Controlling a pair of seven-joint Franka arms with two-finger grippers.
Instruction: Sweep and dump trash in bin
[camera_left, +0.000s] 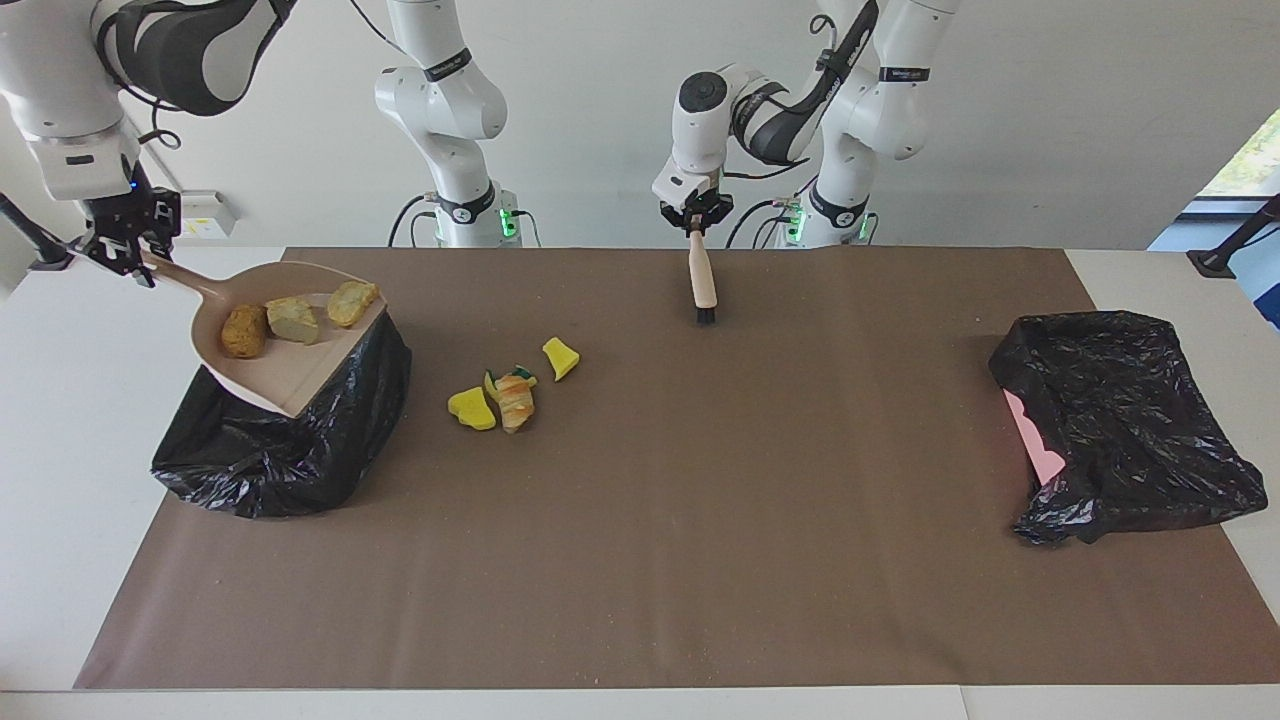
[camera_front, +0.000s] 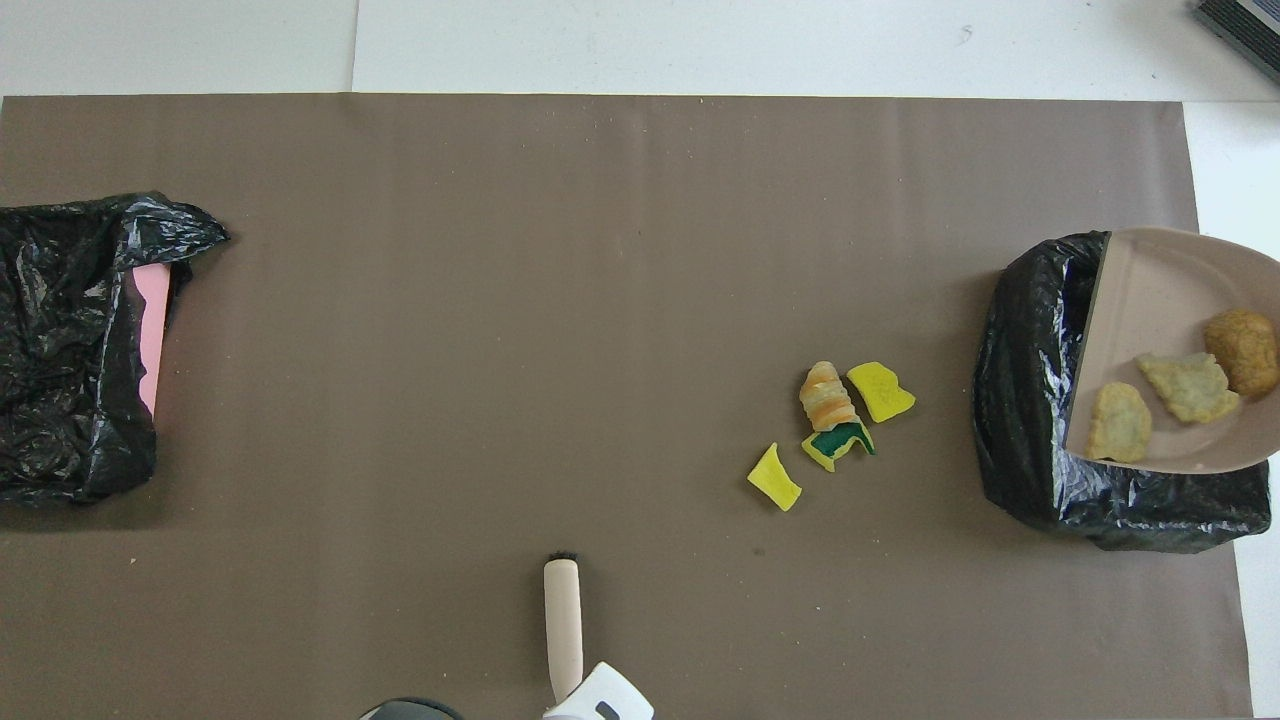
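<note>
My right gripper (camera_left: 128, 255) is shut on the handle of the pale dustpan (camera_left: 285, 378), held tilted in the air over the black-lined bin (camera_left: 280, 440) at the right arm's end. Three crusty lumps of trash (camera_left: 292, 320) lie in the pan (camera_front: 1160, 290). Several scraps stay on the brown mat beside the bin (camera_front: 1030, 400): a striped roll (camera_front: 825, 395), a green-backed sponge bit (camera_front: 838, 443) and two yellow sponge bits (camera_front: 880, 390) (camera_front: 774, 478). The left gripper (camera_left: 693, 222) is shut on the beige hand brush (camera_left: 703, 285), which hangs bristles down over the mat's edge nearest the robots.
A second black-bagged bin (camera_left: 1120, 420) with a pink side showing sits at the left arm's end of the table (camera_front: 70, 340). Fine crumbs dot the brown mat (camera_left: 700, 520). White tabletop borders the mat.
</note>
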